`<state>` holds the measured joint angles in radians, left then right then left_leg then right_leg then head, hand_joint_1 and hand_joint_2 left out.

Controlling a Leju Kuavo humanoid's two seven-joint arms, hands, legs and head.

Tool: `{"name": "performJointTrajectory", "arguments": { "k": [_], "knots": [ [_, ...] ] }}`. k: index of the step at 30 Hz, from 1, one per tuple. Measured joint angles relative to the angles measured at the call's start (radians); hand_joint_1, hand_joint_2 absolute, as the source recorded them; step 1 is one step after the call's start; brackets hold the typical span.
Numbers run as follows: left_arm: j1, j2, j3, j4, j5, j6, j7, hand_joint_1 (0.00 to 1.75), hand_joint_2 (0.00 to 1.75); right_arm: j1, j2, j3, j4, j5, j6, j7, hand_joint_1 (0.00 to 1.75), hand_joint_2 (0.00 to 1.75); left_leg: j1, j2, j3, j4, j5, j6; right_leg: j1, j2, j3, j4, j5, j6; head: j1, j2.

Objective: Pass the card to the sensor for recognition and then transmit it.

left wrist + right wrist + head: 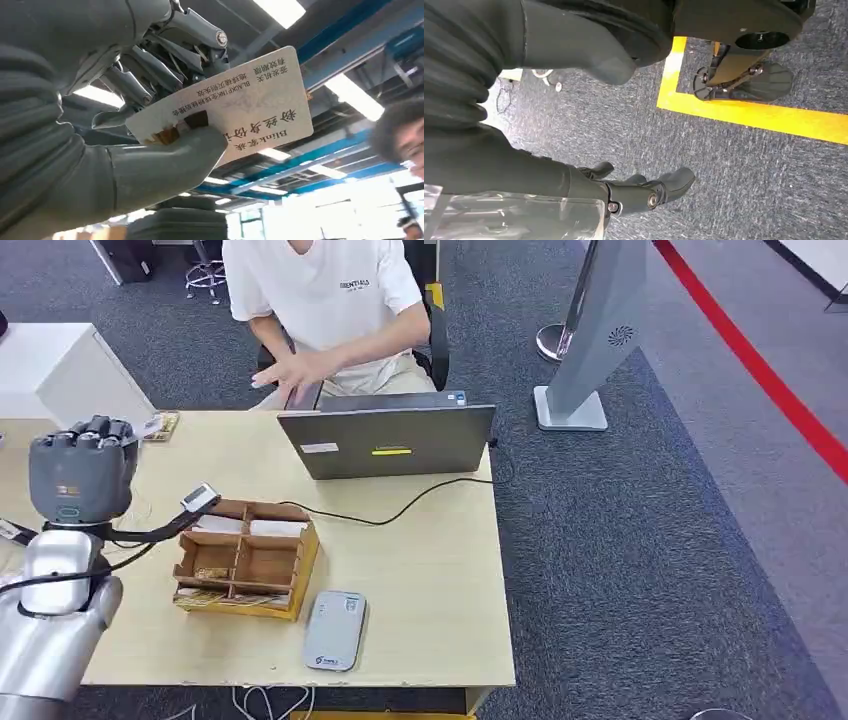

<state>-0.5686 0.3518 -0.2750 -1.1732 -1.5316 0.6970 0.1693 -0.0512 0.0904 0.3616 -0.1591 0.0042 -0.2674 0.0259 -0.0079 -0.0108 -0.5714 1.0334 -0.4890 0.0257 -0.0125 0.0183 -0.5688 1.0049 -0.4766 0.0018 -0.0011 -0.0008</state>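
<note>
Left to right, for you:

Your left hand (80,475) is raised above the far-left part of the desk (430,570), back of the hand toward the head camera. It is pinching the card (235,105): thumb pressed on one face, fingers (150,75) behind the other, grip at one end. Most of the card sticks out free, which makes sense, since the exposed part is what a reader has to see. In the head view the card (148,427) is only a thin sliver past the fingers, so I can't tell its tilt from there.

Just right of the hand, your left wrist camera (198,498) on a black bracket reaches toward the left edge of the wooden organiser (245,560). I take the grey device at the near edge for the sensor. The card is well away from it, higher and farther back, so the recognition step looks done. You'd need to hold the free end out to the person.

Further right: a grey card reader or similar device (335,630) lies flat at the near edge, and a laptop (388,440) stands at the far edge with a cable running off it. A person (330,310) sits behind the laptop, likely the one to receive the card next.

Your right hand (644,192) hangs by the floor, fingers loosely apart, holding nothing. Idle, so this stays a one-hand job.
</note>
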Motion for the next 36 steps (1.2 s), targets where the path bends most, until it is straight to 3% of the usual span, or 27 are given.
{"name": "performJointTrajectory", "arguments": {
  "k": [7,19,20,30,36],
  "knots": [
    [-0.059,0.054,0.002,0.103,0.0,0.0,0.016,1.75,1.75,0.0,-0.005,0.005,0.0,-0.002,0.001,0.008,0.0,1.75,0.0,0.0,-0.001,0.0,0.0,0.0,0.0,0.0,0.0,0.0,0.0,0.0,0.0,0.0],
    [-0.062,0.067,0.003,0.133,0.0,0.0,0.018,1.75,1.75,0.0,-0.005,0.007,0.0,-0.002,0.001,0.003,0.0,1.75,0.0,-0.001,-0.001,0.0,0.0,0.0,0.0,0.0,0.0,-0.001,0.0,0.0,0.0,0.0],
    [-0.06,0.068,0.003,0.133,0.0,0.0,0.018,0.0,1.75,0.0,-0.005,0.007,0.0,-0.002,0.001,0.002,0.0,1.75,0.0,-0.001,-0.001,0.0,0.0,0.0,0.0,0.0,0.0,-0.001,0.0,0.0,0.0,0.0],
    [-0.026,0.058,0.015,0.131,0.0,0.001,-0.013,0.0,1.75,0.0,-0.006,0.007,0.0,-0.003,0.001,0.001,0.0,1.75,0.0,0.0,-0.001,0.0,0.0,0.0,0.0,0.0,-0.001,-0.001,0.0,0.0,0.0,0.0],
    [-0.013,0.054,0.013,0.131,0.0,0.001,0.008,0.0,1.75,0.0,-0.007,0.007,0.0,-0.003,0.001,0.004,0.0,1.75,0.0,-0.001,-0.001,0.0,0.0,0.0,0.0,0.0,-0.001,-0.001,0.0,0.0,0.0,0.0]
  ]
}}
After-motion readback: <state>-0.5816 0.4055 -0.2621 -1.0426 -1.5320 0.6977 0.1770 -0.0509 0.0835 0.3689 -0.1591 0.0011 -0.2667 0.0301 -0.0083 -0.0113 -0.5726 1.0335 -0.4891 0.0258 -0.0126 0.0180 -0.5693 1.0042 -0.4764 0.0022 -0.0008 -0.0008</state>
